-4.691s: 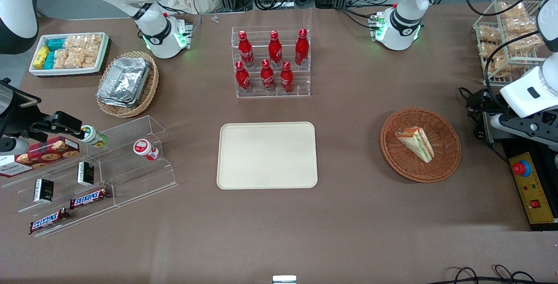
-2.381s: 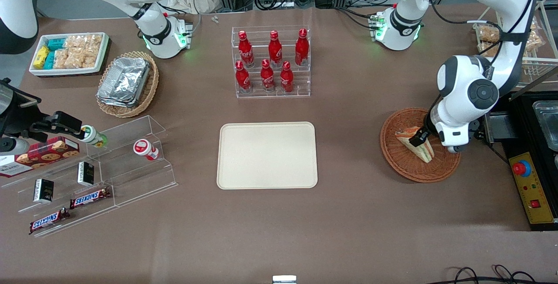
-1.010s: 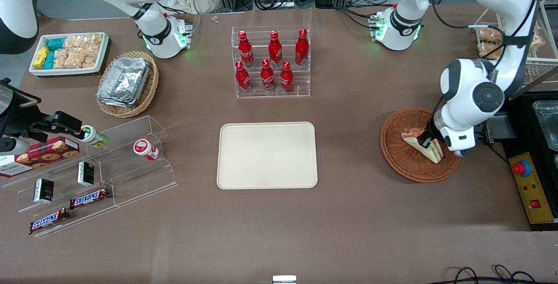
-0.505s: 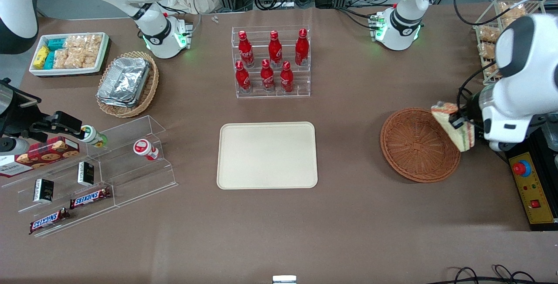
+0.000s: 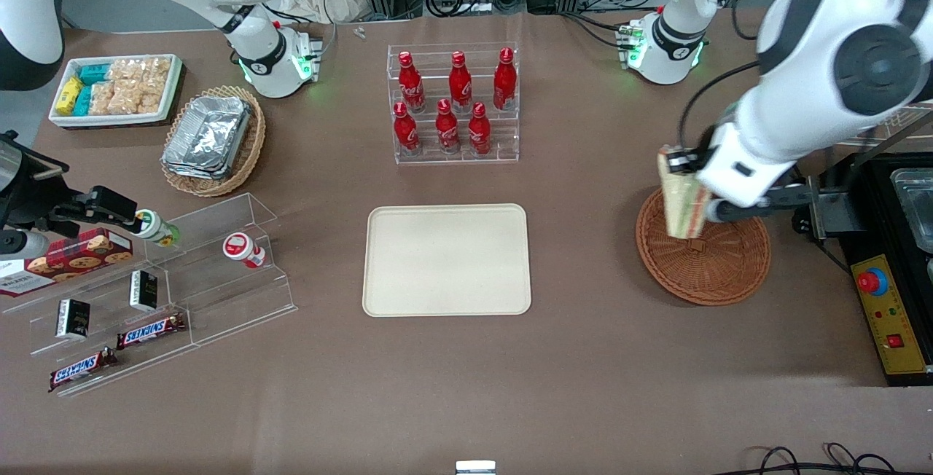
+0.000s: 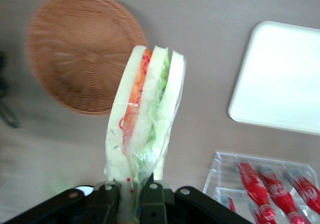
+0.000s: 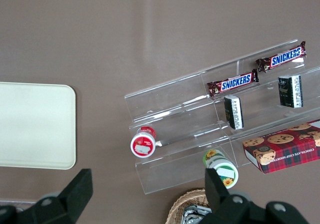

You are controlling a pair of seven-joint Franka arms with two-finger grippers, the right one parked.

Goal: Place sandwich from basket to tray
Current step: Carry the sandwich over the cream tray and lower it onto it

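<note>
Gripper (image 5: 684, 163): carried above the table, over the edge of the basket that faces the tray; fingers (image 6: 150, 198) clenched on one end of the sandwich
Sandwich (image 5: 684, 202): held clear of the basket, hanging blunt end down from the gripper in the front view; white bread with orange and green filling is seen edge-on in the left wrist view (image 6: 147, 116); clear wrap is bunched at the fingers
Basket (image 5: 718, 271): round, reddish-brown wicker, resting on the table toward the working arm's end; nothing is seen inside it; also seen in the left wrist view (image 6: 82, 48)
Tray (image 5: 446, 259): cream rectangle with rounded corners, flat at the table's centre, well apart from the basket; its surface is bare; two corners are seen in the left wrist view (image 6: 280, 78)
Bottle rack (image 5: 453, 102): clear tiered stand with six red bottles, farther from the front camera than the tray
Foil basket (image 5: 211, 140): tan wicker with stacked foil containers, toward the parked arm's end
Snack shelf (image 5: 157, 293): clear stepped display with chocolate bars and small cups, near the table's edge at the parked arm's end
</note>
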